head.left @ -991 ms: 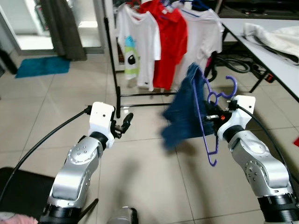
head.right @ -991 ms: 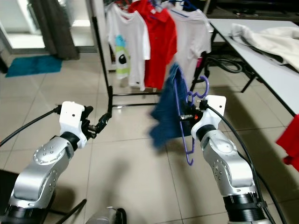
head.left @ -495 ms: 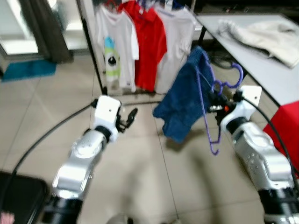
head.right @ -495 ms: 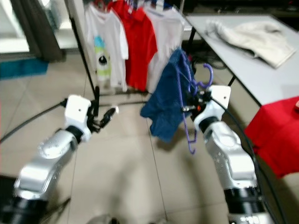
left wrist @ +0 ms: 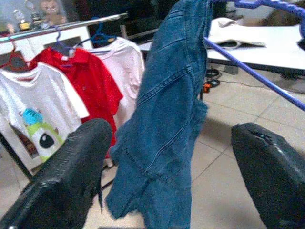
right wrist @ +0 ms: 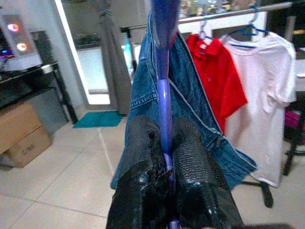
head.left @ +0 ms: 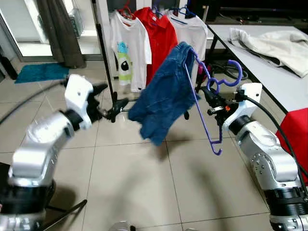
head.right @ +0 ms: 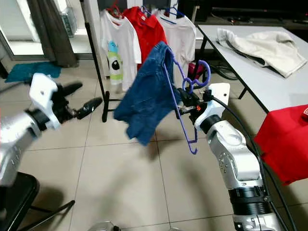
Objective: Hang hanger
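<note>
**Hanger held up, rack just ahead**

Head view first: I see my right gripper (head.left: 211,99) clamped on the purple hanger (head.left: 204,113), just below its hook, out in front of me on the right. The blue denim garment (head.left: 163,98) drapes off the hanger's upper arm and hangs leftward over the tiled floor (head.left: 144,183). The hanger's lower end pokes down free beside my right forearm. My left gripper (head.left: 113,103) is out on the left, fingers spread, grasping nothing, and its tips look blurred. Behind the denim stands the clothes rack (head.left: 108,72) with a white printed shirt (head.left: 129,53), a red shirt (head.left: 161,36) and a white shirt (head.left: 192,31); the denim hides part of them. The rack's top rail is cut off at the upper edge. A table (head.left: 269,62) with a pale garment (head.left: 274,41) sits right.

Left wrist view: two black fingers (left wrist: 71,181) wide apart, the denim between and beyond them, not touching.

Right wrist view: both fingers (right wrist: 143,157) pinch the purple bar; the denim hangs behind it.
</note>
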